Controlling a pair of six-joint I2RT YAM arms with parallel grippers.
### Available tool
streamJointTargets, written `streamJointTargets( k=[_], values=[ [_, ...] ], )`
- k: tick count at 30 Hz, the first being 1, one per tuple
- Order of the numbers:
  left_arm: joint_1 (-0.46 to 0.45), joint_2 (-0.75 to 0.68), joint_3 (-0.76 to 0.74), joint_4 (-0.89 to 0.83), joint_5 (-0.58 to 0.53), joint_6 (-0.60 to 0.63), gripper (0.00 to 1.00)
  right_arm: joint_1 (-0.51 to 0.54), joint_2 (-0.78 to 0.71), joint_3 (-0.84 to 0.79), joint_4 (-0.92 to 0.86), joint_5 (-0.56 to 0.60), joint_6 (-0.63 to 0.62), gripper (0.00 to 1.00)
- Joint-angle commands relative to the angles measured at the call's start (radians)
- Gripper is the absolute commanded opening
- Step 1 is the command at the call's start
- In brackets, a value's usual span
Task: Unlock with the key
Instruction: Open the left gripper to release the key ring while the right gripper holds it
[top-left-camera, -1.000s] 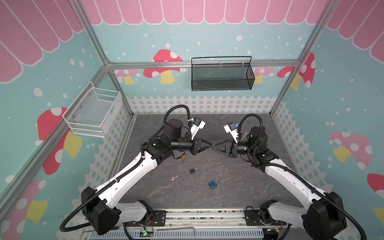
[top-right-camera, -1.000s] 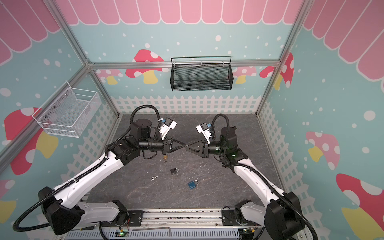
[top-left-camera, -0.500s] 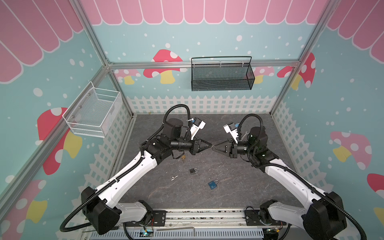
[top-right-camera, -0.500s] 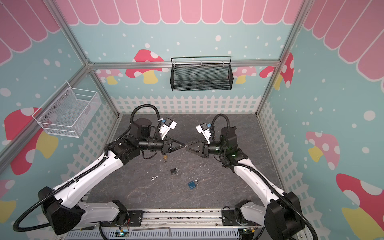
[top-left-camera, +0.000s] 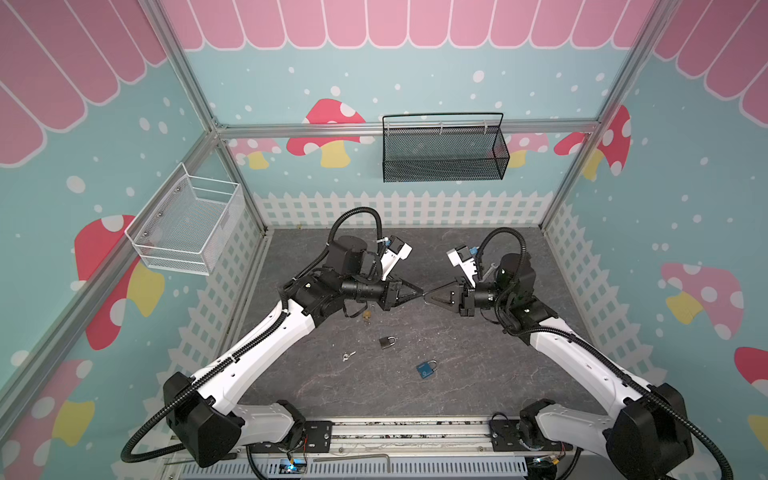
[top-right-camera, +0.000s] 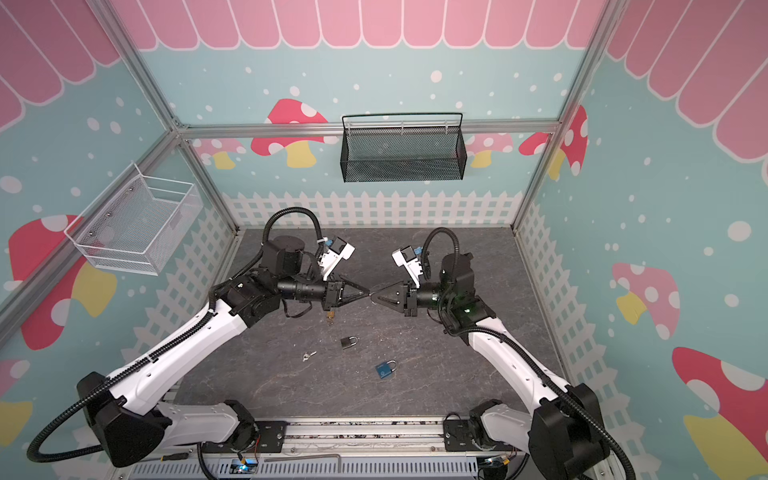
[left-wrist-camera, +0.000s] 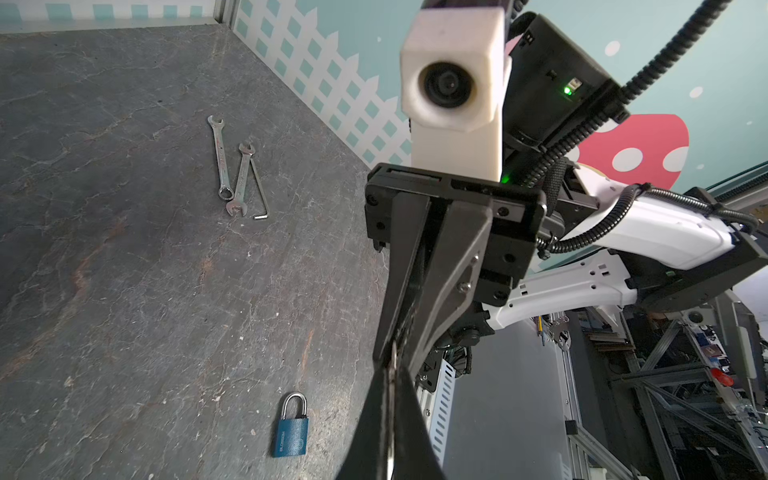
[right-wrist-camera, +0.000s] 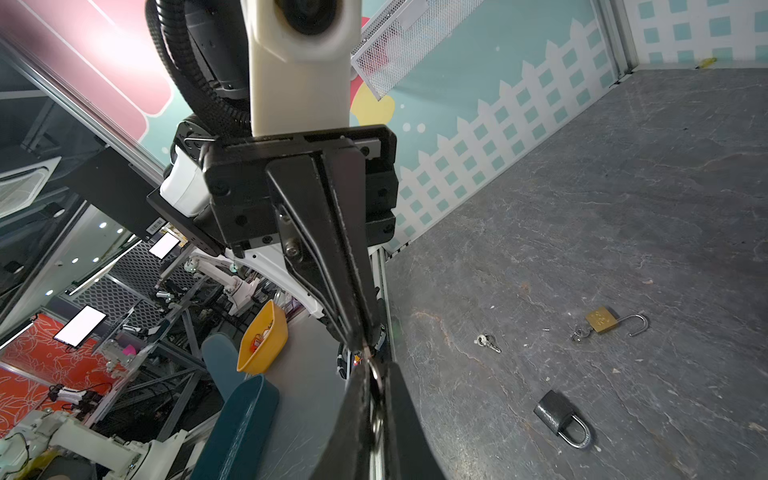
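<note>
Your right gripper has narrowed its jaws, meeting the clamped left gripper tip to tip in a top view, likely a handover. Left wrist: the key sits pinched between both. Right wrist: the black padlock lies shut on the table, well apart.

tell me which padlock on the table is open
The small brass padlock, with its steel shackle swung free; the black padlock and blue padlock are latched.

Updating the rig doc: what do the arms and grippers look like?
Left arm and right arm: white shells, black joints, black corrugated conduit. Left gripper and right gripper: black, tapered triangular fingers. White boxy wrist camera on each.
</note>
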Motion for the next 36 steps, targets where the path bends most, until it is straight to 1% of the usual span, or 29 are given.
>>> streamJointTargets(
  k=[1,6,11,13,15,17,20,23,26,30,34,36],
  values=[
    [0.011,0.01,0.033,-0.02,0.01,0.03,0.0,-0.005,0.002,0.012,0.008,-0.024,-0.023,0.08],
    [0.011,0.02,0.038,-0.02,0.004,0.025,0.0,-0.005,-0.001,0.019,0.009,-0.025,-0.032,0.0],
    [0.015,0.017,0.044,-0.02,-0.032,0.011,0.01,-0.005,-0.004,0.015,-0.012,-0.007,-0.039,0.0],
    [0.022,0.015,0.043,-0.019,-0.048,0.0,0.12,-0.008,-0.007,0.012,-0.041,0.01,-0.048,0.0],
    [0.031,0.009,0.034,-0.008,-0.058,-0.02,0.26,-0.021,-0.013,0.007,-0.101,0.062,-0.068,0.0],
    [0.036,-0.002,0.007,0.021,-0.077,-0.046,0.35,-0.041,-0.023,-0.019,-0.121,0.102,-0.062,0.0],
    [0.036,-0.029,-0.053,0.056,-0.14,-0.082,0.43,-0.07,-0.046,-0.069,-0.14,0.14,-0.04,0.0],
    [0.024,-0.053,-0.129,0.091,-0.217,-0.133,0.48,-0.101,-0.086,-0.125,-0.19,0.21,-0.03,0.0],
    [-0.024,-0.077,-0.188,0.074,-0.327,-0.128,0.52,-0.15,-0.126,-0.174,-0.27,0.28,-0.031,0.0],
    [-0.164,-0.071,-0.24,0.053,-0.469,-0.093,0.57,-0.211,-0.168,-0.255,-0.321,0.303,-0.012,0.0],
    [-0.255,-0.022,-0.276,0.039,-0.524,-0.126,0.6,-0.264,-0.208,-0.33,-0.354,0.327,0.003,0.0],
    [-0.309,0.007,-0.289,0.037,-0.552,-0.122,0.63,-0.287,-0.226,-0.353,-0.366,0.348,0.003,0.0]
  ],
)
